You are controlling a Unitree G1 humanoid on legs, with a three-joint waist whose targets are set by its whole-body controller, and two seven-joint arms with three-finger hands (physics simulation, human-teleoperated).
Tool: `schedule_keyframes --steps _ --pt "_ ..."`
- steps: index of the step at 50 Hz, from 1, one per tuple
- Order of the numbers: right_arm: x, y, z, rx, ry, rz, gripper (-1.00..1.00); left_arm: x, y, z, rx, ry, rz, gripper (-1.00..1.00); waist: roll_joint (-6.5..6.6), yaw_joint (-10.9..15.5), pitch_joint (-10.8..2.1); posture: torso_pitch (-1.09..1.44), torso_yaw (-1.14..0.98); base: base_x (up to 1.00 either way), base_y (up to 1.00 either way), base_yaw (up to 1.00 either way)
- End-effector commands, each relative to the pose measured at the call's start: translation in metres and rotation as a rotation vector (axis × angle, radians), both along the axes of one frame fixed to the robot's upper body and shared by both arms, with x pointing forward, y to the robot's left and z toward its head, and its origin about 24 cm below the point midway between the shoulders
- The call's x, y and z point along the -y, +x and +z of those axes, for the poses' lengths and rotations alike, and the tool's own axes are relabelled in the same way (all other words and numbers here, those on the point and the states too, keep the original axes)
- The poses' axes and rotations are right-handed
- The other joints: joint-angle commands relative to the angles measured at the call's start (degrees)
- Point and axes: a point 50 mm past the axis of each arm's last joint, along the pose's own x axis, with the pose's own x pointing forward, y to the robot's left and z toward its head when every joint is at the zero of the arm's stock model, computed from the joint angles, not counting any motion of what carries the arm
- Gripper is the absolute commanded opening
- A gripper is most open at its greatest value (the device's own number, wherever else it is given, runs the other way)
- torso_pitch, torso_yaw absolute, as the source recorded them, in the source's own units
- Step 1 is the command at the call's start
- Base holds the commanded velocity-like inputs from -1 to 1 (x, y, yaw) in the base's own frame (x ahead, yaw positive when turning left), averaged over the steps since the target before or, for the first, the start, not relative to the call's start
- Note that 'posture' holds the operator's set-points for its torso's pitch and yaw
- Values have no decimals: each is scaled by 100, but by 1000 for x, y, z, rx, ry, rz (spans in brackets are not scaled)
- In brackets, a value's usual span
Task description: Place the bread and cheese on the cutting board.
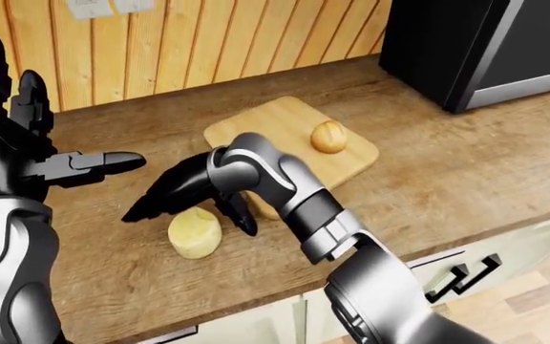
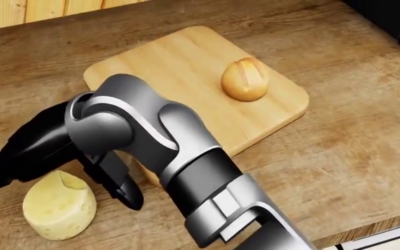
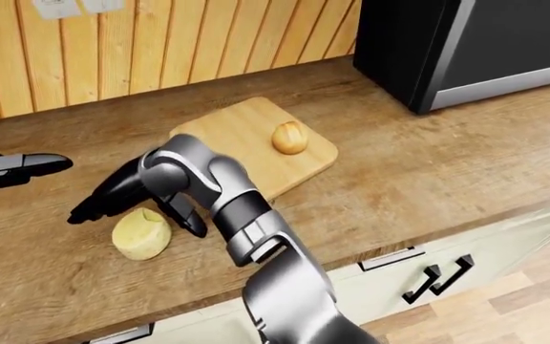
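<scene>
Wooden planks make up the brown table that carries everything we see, running from the pale vertical-slat wall at the top of the left-eye view to the cream cabinet fronts with black handles at the bottom right. We see a large black appliance with a grey edge standing on the table at the top right. Next in size is our grey and black right arm, which enters from the bottom of the head view and bends across toward the left. A light wooden cutting board with rounded corners lies flat on the table near the middle, its lower left part hidden behind the arm. We see the left robot hand raised at the left of the left-eye view, well apart from the board, its black fingers spread and holding nothing. The right robot hand hangs low over the table just left of the board, fingers parted and unclenched; 1 finger stands just beside the cheese, and we cannot tell whether it touches. The pale yellow rounded block of cheese sits on the table, off the board, at the lower left of the head view. The small golden scored bread roll rests on the board, toward its right side.
</scene>
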Motion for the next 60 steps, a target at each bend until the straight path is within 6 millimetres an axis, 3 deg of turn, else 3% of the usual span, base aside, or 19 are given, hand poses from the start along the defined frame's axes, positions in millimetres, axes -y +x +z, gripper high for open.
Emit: schedule_keyframes --steps 1,15,17,19,20,22,23,24,26,36,42,60 --pt "-4 -5 6 -9 13 26 91 1 -6 14 76 30 8 100 52 -4 -107 0 0 0 0 0" --pt "-11 -21 13 -21 3 68 76 1 -7 15 75 30 9 100 86 -72 -46 0 0 0 0 0" --pt "-12 -23 13 -20 0 73 61 0 -7 15 75 30 9 100 92 -80 -39 0 0 0 0 0" --pt "-12 -23 13 -15 -4 78 29 0 -7 15 76 29 9 100 100 -89 -33 0 0 0 0 0" --pt "-12 -23 13 -13 -6 79 -17 0 -7 15 76 29 10 100 103 -93 -30 0 0 0 0 0" --pt "-13 -23 14 -11 -6 82 -25 0 -7 15 76 29 10 100 112 -100 -36 0 0 0 0 0" --pt "-13 -24 14 -11 -5 83 -39 1 -7 15 76 29 9 100 118 -102 -36 0 0 0 0 0" --pt "-13 -24 14 -10 -5 84 -72 0 -7 15 76 29 9 100 124 -101 -34 0 0 0 0 0" --pt "-13 -24 13 -8 -6 85 -100 1 -8 15 76 29 10 100 137 -101 -33 0 0 0 0 0" --pt "-10 -21 14 4 -6 91 -100 1 -8 15 77 28 9 100 163 -68 -44 0 0 0 0 0" --pt "-10 -18 24 15 5 88 -100 1 -7 15 77 28 8 100 156 -57 -58 0 0 0 0 0" --pt "-8 -5 84 87 97 57 -100 1 -7 16 78 29 6 100 107 -11 -49 0 0 0 0 0"
